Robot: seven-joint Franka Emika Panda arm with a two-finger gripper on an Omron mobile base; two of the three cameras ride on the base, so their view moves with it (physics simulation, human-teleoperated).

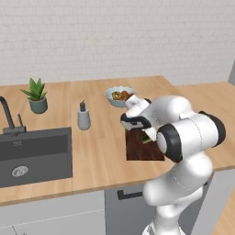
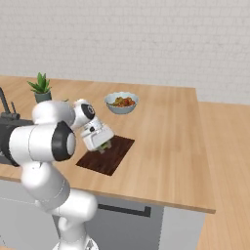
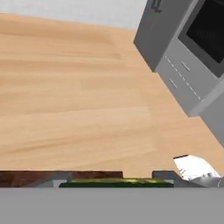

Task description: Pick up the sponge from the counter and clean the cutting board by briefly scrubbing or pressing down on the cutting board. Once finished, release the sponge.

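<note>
A rendered kitchen. At far left of the left base view, a dark sink is set into the tan bench, with a potted plant and soap dispenser beside it. Right of centre, the gripper holds the green sponge above the cutting board, jaws pinching it. Scrubbing has not started yet; next, lower the sponge onto the board and scrub.
</note>
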